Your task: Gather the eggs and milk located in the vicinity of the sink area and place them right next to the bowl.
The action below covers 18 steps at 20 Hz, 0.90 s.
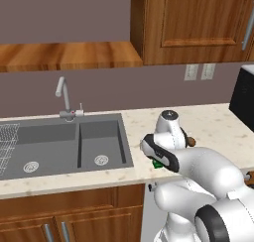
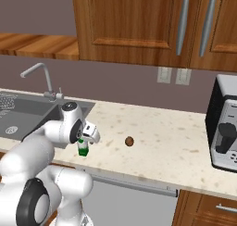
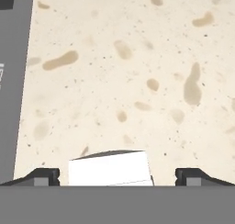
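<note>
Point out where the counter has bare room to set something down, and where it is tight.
Bare stone runs between the egg and the coffee machine, back to the wall outlets. It is tighter by the sink: the milk carton stands near the front edge, with the open hand straddling its top, fingertips apart on either side.

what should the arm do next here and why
Probably ease straight down, then close. In the hand view the milk carton sits between the wide-open jaws of the gripper, one fingertip on each side with gaps, so nothing is gripped yet. The egg waits on the counter.
</note>
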Available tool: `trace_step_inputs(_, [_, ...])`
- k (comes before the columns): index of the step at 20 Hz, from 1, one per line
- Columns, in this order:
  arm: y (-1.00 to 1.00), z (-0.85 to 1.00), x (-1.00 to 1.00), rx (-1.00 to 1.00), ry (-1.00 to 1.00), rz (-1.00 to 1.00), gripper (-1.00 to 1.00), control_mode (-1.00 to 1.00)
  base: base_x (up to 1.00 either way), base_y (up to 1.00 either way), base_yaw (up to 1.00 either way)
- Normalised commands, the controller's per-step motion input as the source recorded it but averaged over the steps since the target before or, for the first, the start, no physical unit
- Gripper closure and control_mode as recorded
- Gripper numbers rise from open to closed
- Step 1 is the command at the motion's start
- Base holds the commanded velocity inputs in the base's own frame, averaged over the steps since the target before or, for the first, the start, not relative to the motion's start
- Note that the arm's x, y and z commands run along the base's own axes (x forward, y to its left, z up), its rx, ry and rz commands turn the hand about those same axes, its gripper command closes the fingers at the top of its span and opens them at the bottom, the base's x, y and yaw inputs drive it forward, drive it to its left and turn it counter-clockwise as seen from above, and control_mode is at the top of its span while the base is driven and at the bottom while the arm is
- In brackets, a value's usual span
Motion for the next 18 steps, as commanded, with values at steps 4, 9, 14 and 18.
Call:
trace_step_inputs(4, [0.0,-0.33,0.0,0.0,0.0,0.0,-1.0,-1.0,0.0,0.0,0.0])
trace_step_inputs(9, [0.0,-0.35,-0.01,0.0,0.0,0.0,1.0,-1.0,0.0,0.0,0.0])
trace_step_inputs(14, [0.0,-0.36,-0.16,0.0,0.01,0.0,1.0,-1.0,0.0,0.0,0.0])
trace_step_inputs(18, [0.0,-0.37,-0.34,0.0,0.04,0.0,1.0,-1.0,0.0,0.0,0.0])
